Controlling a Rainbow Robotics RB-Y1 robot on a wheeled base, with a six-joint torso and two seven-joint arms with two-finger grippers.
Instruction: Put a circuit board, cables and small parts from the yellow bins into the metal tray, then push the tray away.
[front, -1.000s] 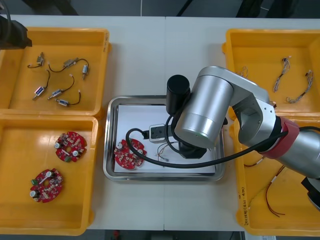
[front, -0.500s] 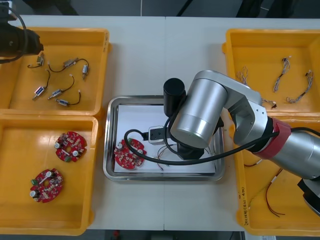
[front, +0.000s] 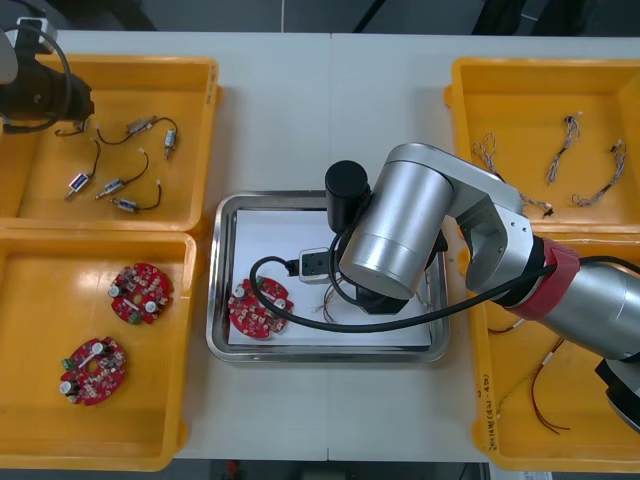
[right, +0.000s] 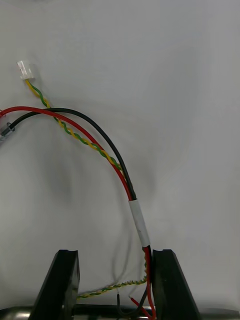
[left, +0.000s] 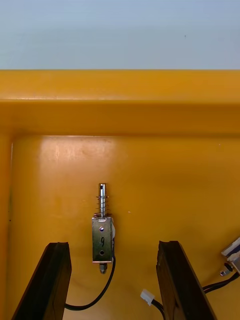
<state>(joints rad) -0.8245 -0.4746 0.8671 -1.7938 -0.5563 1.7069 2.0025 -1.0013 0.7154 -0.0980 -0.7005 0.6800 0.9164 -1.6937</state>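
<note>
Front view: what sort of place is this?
Likely an electronics kitting bench: yellow bins holding round red circuit boards, cables and small metal parts flank a metal tray. Right gripper open over a red and black cable in the tray; left gripper open over a bin's small part.

Digit "9" marked on small metal part (left: 102, 239).

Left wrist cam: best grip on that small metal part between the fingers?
Grip the small metal part by its boxy body, from above, across its flat sides; the left gripper, open, straddles it. Its pin and black cable are too thin.
</note>
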